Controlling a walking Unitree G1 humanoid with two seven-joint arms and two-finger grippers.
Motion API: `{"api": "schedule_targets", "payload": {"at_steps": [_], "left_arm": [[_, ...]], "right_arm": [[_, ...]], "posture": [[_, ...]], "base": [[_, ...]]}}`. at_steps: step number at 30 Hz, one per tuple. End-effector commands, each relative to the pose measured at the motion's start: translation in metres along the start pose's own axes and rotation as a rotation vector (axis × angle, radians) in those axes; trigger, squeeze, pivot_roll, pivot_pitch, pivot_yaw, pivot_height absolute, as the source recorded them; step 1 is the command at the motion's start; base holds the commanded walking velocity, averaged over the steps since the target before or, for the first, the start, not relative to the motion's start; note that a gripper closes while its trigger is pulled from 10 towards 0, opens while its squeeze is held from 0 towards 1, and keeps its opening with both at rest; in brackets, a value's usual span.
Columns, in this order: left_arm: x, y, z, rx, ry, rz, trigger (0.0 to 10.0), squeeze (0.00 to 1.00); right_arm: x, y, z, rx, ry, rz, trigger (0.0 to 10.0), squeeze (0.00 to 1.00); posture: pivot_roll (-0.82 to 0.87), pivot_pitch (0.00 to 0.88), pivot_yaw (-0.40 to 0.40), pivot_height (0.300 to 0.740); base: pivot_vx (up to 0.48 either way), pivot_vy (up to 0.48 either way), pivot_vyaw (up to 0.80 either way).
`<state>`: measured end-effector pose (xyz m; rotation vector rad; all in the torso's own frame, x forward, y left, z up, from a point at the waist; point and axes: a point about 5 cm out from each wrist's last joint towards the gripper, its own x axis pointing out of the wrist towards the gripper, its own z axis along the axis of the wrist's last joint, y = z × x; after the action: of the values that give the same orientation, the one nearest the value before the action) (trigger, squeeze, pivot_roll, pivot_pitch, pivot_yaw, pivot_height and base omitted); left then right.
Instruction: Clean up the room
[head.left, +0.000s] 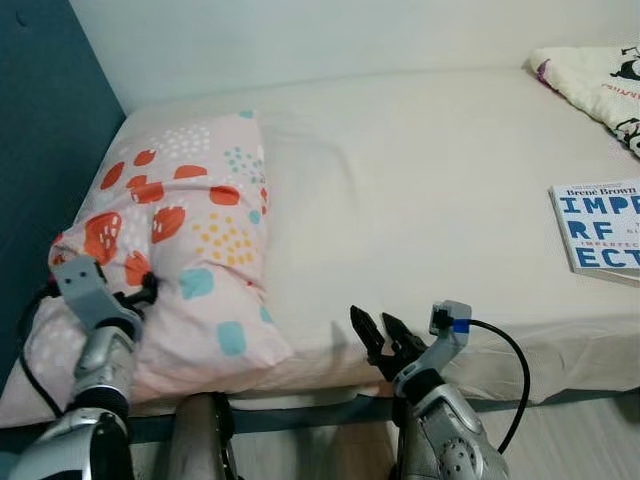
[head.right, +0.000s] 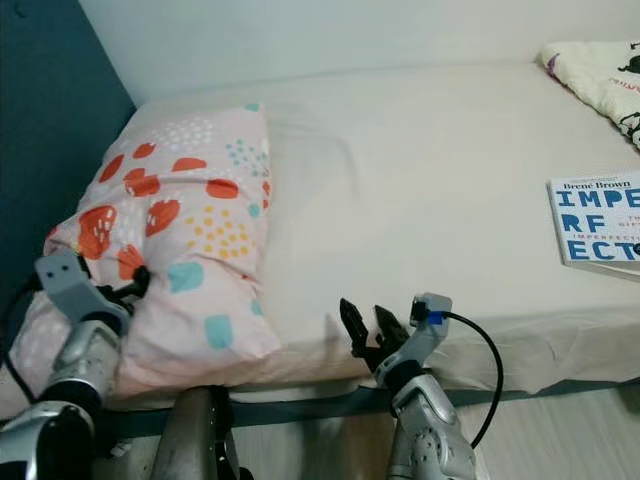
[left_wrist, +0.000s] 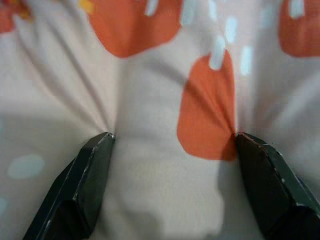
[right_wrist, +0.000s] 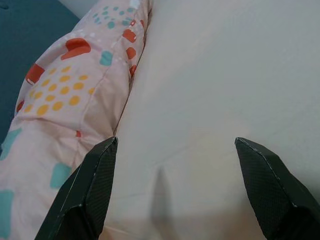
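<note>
Pillow (head.left: 180, 235) is lying at the head of the bed (head.left: 420, 200), against the dark teal wall (head.left: 40, 150) on the robot's left. Its pale pink cover is showing red-orange blobs, clusters of yellow dots, teal squares and white dashes, and the cloth is bunching into creases near its lower edge. Left hand (head.left: 140, 293) is pressing into that lower part of the pillow, its two fingers (left_wrist: 90, 170) spread with pink fabric puckering between them rather than pinched. Right hand (head.left: 385, 340) is hovering beyond the pillow's free corner, over the cream sheet at the bed's near edge, fingers spread wide and gripping nothing. Book (head.left: 600, 228) with big blue letters on a white cover is resting far across the mattress from the pillow, close to the near edge. Blanket (head.left: 595, 80), white with a dark print, is sitting crumpled at the corner farthest from the pillow.
</note>
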<state>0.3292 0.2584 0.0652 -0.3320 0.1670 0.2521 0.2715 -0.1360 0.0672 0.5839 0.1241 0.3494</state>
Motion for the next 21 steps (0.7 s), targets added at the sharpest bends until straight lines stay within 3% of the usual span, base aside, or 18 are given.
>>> {"api": "schedule_targets", "payload": {"at_steps": [1, 6, 9, 13, 14, 17, 21], "left_arm": [[-0.016, -0.012, -0.048, 0.011, 0.185, -0.069, 10.0, 0.0], [-0.014, -0.022, -0.048, 0.0, 0.176, -0.121, 10.0, 0.0], [-0.005, -0.025, -0.027, -0.017, 0.101, -0.135, 10.0, 0.0], [0.006, -0.025, 0.011, 0.057, -0.044, -0.138, 10.0, 0.0], [0.006, -0.025, 0.011, 0.057, -0.044, -0.138, 10.0, 0.0], [0.011, -0.019, 0.039, 0.094, -0.156, -0.102, 10.0, 0.0], [0.01, -0.01, 0.054, 0.098, -0.221, -0.068, 10.0, 0.0]], "right_arm": [[-0.003, -0.002, -0.007, 0.011, 0.038, -0.016, 10.0, 0.0], [0.0, -0.002, -0.003, 0.006, 0.034, -0.012, 10.0, 0.0], [0.003, -0.003, -0.001, 0.001, 0.032, -0.008, 10.0, 0.0], [0.007, -0.003, 0.002, -0.004, 0.025, 0.0, 10.0, 0.0], [0.007, -0.003, 0.002, -0.004, 0.025, 0.0, 10.0, 0.0], [0.012, -0.003, 0.005, -0.005, 0.021, 0.006, 10.0, 0.0], [0.017, -0.003, 0.006, -0.009, 0.026, 0.017, 10.0, 0.0]], "posture": [[-0.03, 0.23, 0.007, 0.445], [-0.02, 0.209, 0.001, 0.445], [-0.02, 0.201, 0.0, 0.445], [-0.01, 0.187, 0.0, 0.445], [-0.01, 0.187, 0.0, 0.445], [0.01, 0.173, -0.002, 0.445], [0.02, 0.162, -0.006, 0.445]], "base": [[0.0, 0.0, 0.0], [0.0, 0.0, 0.0], [0.0, 0.0, 0.0], [0.0, 0.0, 0.0], [0.0, 0.0, 0.0], [0.0, 0.0, 0.0], [0.0, 0.0, 0.0]]}}
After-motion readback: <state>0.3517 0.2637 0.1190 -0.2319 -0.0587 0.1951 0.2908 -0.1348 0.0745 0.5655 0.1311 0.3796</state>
